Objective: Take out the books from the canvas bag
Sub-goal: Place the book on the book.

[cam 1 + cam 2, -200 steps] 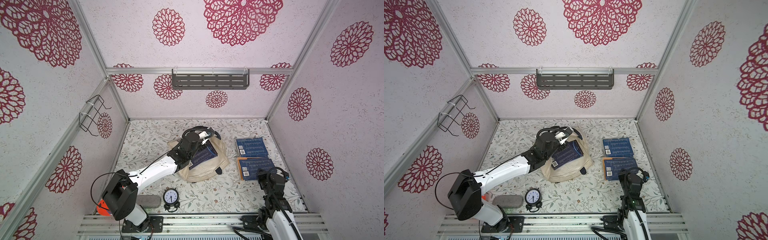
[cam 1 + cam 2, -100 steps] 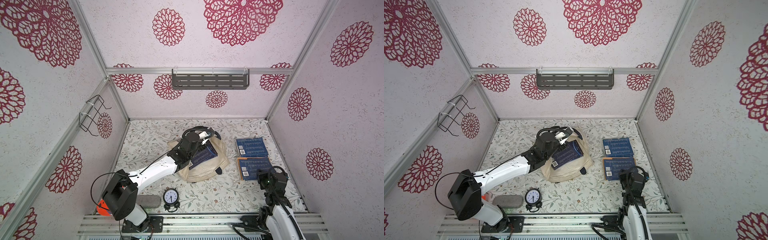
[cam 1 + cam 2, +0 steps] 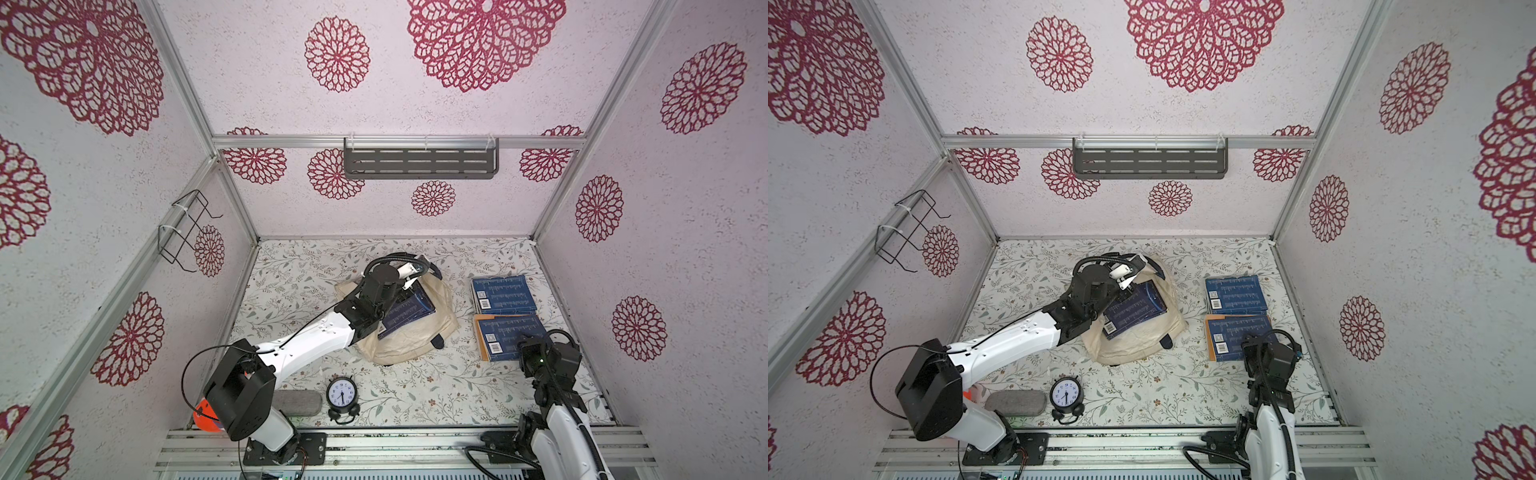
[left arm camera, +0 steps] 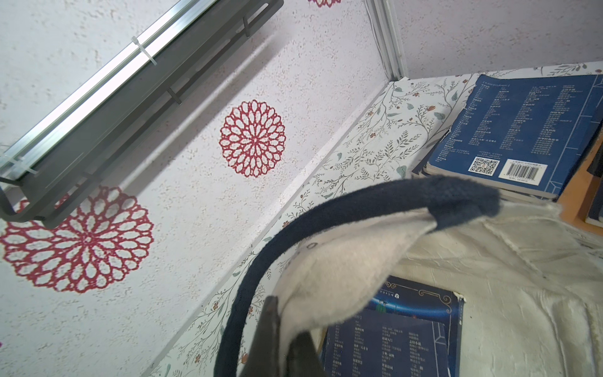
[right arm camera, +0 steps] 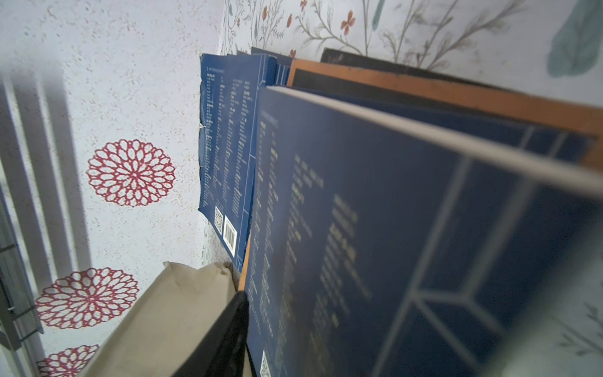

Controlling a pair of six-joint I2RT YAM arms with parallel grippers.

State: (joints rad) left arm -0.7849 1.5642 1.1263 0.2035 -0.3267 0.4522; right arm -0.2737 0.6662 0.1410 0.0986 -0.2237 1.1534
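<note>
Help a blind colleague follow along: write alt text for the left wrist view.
The left gripper pinches the cream edge of the canvas bag beside its navy handle, with a navy book showing under the lifted cloth. Beyond, a stack of navy books sits on the floral table.

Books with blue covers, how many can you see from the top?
3 blue books: one lies at the mouth of the canvas bag, one lies farthest back on the right, and one lies nearer, on the orange book. More may hide underneath them or inside the bag.
</note>
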